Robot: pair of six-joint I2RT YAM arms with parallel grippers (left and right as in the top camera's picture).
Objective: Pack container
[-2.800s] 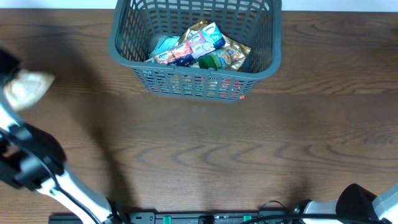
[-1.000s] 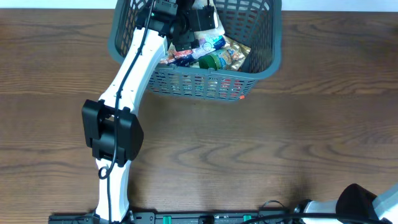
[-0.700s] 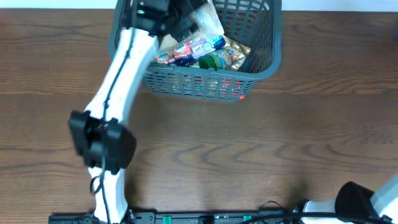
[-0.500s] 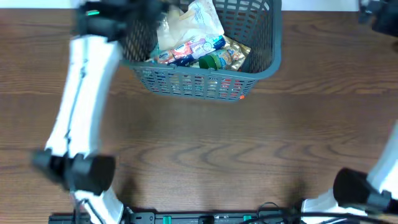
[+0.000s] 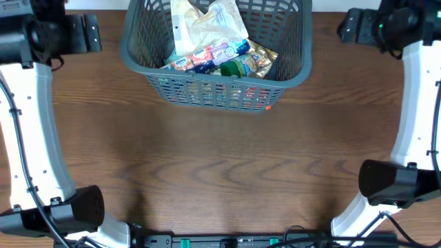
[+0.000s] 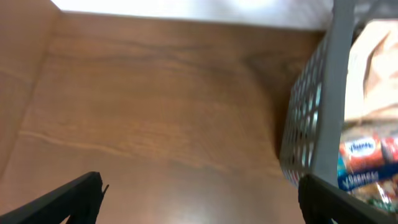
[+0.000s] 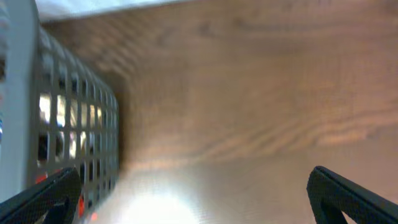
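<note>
While both arms stand off at the far corners, one large dark grey slotted plastic basket (image 5: pixel 220 88) sits at the far middle of the brown wooden table (image 5: pixel 220 165). It holds one pale crinkled bag (image 5: pixel 207 24) atop several coloured packets (image 5: pixel 220 58). Seconds ago that bag was outside it, off to the left. The wrist views show the left gripper (image 6: pixel 199 198) and right gripper (image 7: pixel 199 196) splayed wide and empty.

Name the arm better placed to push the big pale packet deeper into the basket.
Left, probably. The pale packet lies toward the container's left side, nearer the left gripper, which hangs open and empty beside that wall. The right gripper is open too but farther off.
</note>
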